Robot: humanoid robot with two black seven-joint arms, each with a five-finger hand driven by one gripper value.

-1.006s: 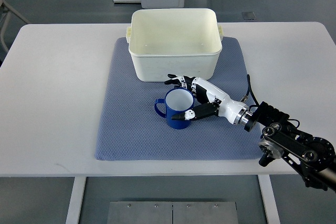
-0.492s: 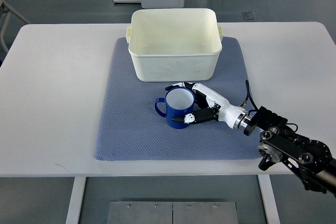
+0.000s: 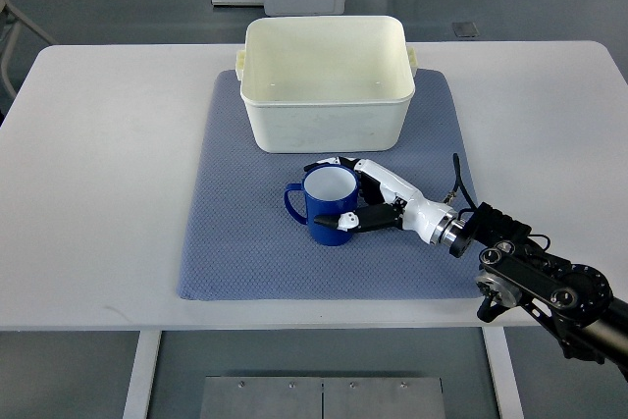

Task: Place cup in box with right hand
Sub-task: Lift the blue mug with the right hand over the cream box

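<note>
Now, mug: blue mug (image 3: 325, 206), white inside, upright on the grey mat (image 3: 235, 242), handle at 9 o'clock, just short of the box.
Right hand: right hand (image 3: 358, 201) wrapped round the mug from 3 o'clock, thumb low on the near wall, fingers curled past the far rim; likely gripping for a lift.
Box: cream plastic box (image 3: 327, 120) at 12 o'clock from the mug, open-topped, set to receive it.
Table: white table (image 3: 98, 164) under the mat.
Hidden: finger contact behind the mug unseen; left arm out of shot.
</note>
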